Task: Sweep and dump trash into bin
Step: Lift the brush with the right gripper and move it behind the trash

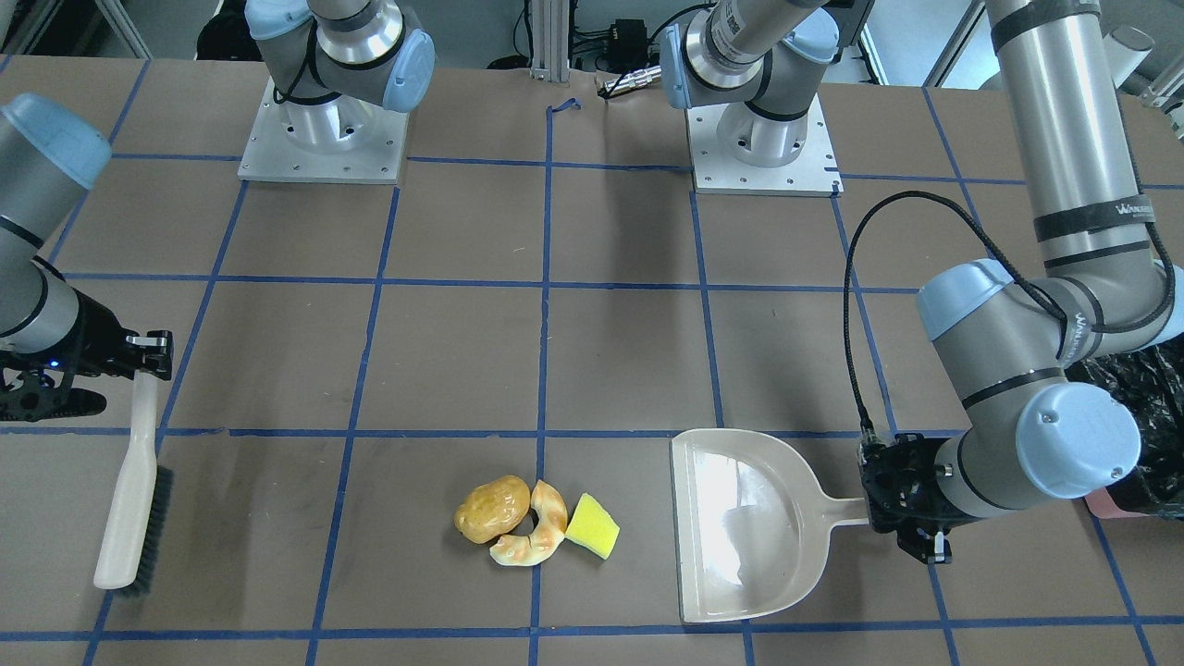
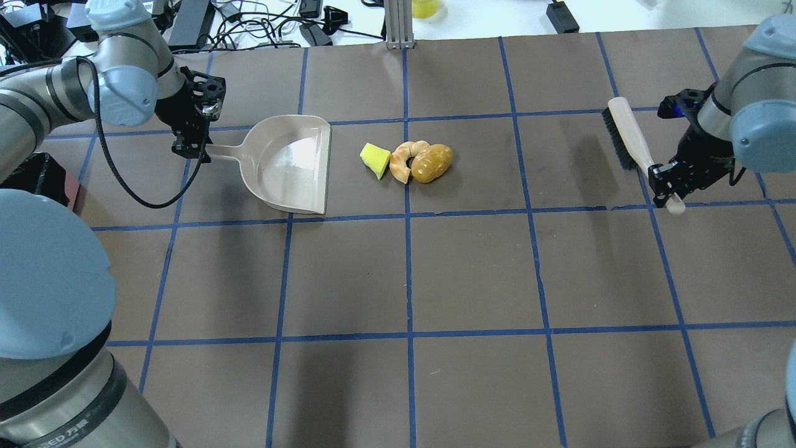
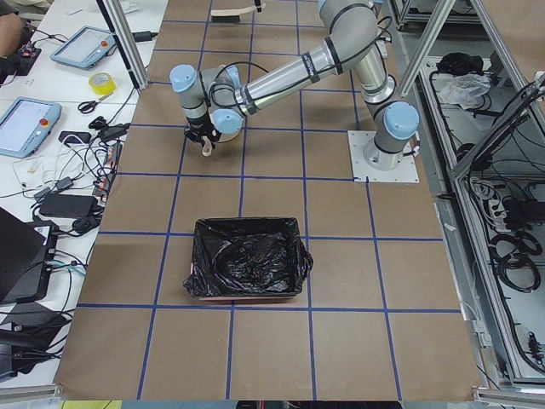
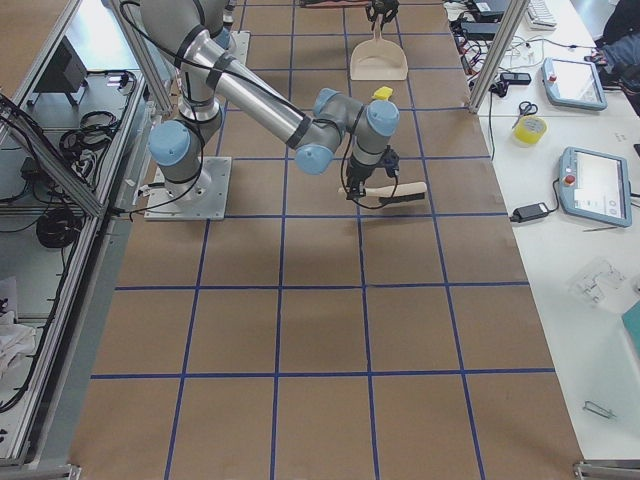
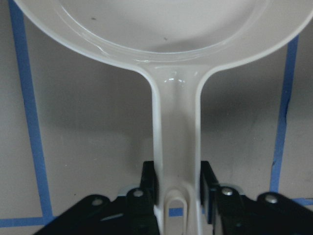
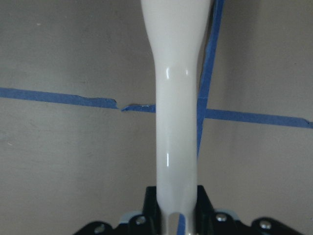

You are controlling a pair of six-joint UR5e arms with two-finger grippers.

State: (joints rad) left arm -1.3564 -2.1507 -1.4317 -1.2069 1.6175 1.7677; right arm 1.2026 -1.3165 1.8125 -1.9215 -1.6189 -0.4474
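Note:
The trash lies together on the table: a golden-brown potato lump (image 2: pixel 431 163), a curved orange-cream shrimp piece (image 2: pixel 403 160) and a yellow wedge (image 2: pixel 375 160). My left gripper (image 2: pixel 198 149) is shut on the handle of the beige dustpan (image 2: pixel 292 165), which rests flat with its open mouth a short gap from the wedge. My right gripper (image 2: pixel 664 186) is shut on the handle of a white brush (image 2: pixel 628 140) with dark bristles, well to the right of the trash. The bin (image 3: pixel 247 260), pink-sided with a black bag, stands at the left end of the table.
The brown table surface (image 2: pixel 472 274) is marked with a blue tape grid. The arm bases (image 1: pixel 324 139) are bolted at the robot's side. Cables and devices (image 2: pixel 267 25) lie beyond the far edge. The bin's black bag shows behind my left arm (image 1: pixel 1133 398).

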